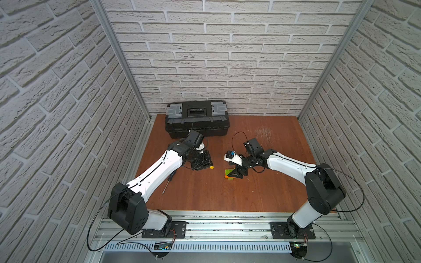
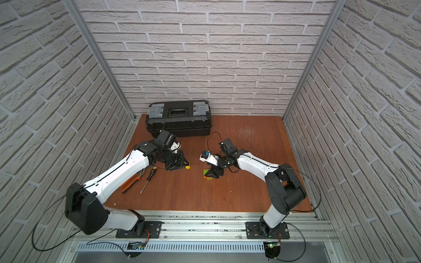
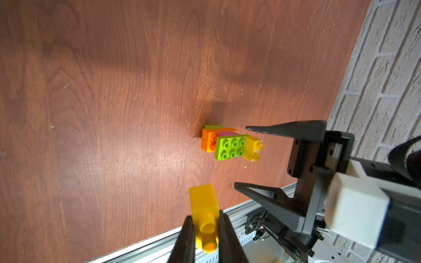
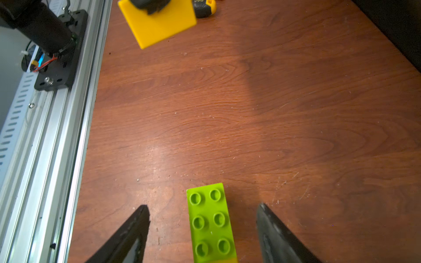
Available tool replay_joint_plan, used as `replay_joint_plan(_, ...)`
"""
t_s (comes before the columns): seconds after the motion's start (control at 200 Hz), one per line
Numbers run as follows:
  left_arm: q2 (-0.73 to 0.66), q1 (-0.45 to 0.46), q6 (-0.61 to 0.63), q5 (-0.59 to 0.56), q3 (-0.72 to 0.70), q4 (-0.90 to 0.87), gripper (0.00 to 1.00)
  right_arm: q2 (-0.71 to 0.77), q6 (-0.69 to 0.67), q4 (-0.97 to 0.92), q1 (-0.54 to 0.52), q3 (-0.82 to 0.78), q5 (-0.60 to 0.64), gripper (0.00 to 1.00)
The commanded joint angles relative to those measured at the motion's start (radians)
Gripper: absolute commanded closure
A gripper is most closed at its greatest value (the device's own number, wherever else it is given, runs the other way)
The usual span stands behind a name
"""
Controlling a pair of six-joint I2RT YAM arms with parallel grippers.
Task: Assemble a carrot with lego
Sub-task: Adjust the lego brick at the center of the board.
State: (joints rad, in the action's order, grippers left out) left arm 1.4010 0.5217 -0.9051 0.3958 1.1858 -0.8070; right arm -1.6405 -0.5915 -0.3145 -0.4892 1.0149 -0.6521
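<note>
Pinching a small yellow brick [image 3: 202,198] between nearly closed jaws, the left end effector [image 3: 205,218] points toward the carrot [image 3: 230,143]. The carrot is a clump of orange, lime-green, pink and yellow bricks lying on the counter [image 1: 262,193] near its middle. The right end effector [image 4: 202,206] stands wide over the clump, one jaw on each side of its lime-green studded top, neither touching it.
</note>
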Motion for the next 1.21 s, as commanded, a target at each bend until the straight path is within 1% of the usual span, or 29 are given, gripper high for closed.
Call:
replay_joint_plan(0.0, 0.016, -0.008, 0.037, 0.017, -0.004, 0.025, 1.00, 0.005, 0.130, 0.127, -0.008, -0.053, -0.016, 0.26)
replay_joint_plan(0.11, 0.031, -0.008, 0.030, 0.033, -0.006, 0.051, 1.00, -0.004, 0.112, 0.108, -0.018, -0.067, 0.008, 0.26)
replay_joint_plan(0.28, 0.051, -0.006, 0.032, 0.041, -0.001, 0.063, 1.00, 0.001, 0.125, 0.136, -0.025, -0.093, 0.023, 0.26)
replay_joint_plan(0.455, 0.077, -0.004, 0.033, 0.044, 0.011, 0.071, 1.00, -0.012, 0.151, 0.165, -0.028, -0.117, 0.038, 0.29)
replay_joint_plan(0.71, 0.118, 0.003, 0.025, 0.041, 0.043, 0.088, 1.00, 0.042, 0.206, 0.225, -0.028, -0.190, 0.052, 0.30)
replay_joint_plan(0.815, 0.128, 0.009, 0.031, 0.022, 0.062, 0.085, 1.00, 0.079, 0.224, 0.258, -0.028, -0.232, 0.055, 0.30)
replay_joint_plan(0.935, 0.144, 0.009, 0.034, 0.014, 0.088, 0.075, 1.00, 0.087, 0.231, 0.277, -0.028, -0.243, 0.067, 0.30)
replay_joint_plan(1.095, 0.192, 0.020, 0.058, 0.040, 0.129, 0.069, 1.00, 0.054, 0.231, 0.284, -0.028, -0.226, 0.084, 0.30)
replay_joint_plan(1.2, 0.225, 0.029, 0.107, 0.064, 0.167, 0.046, 1.00, 0.047, 0.238, 0.298, -0.028, -0.222, 0.111, 0.32)
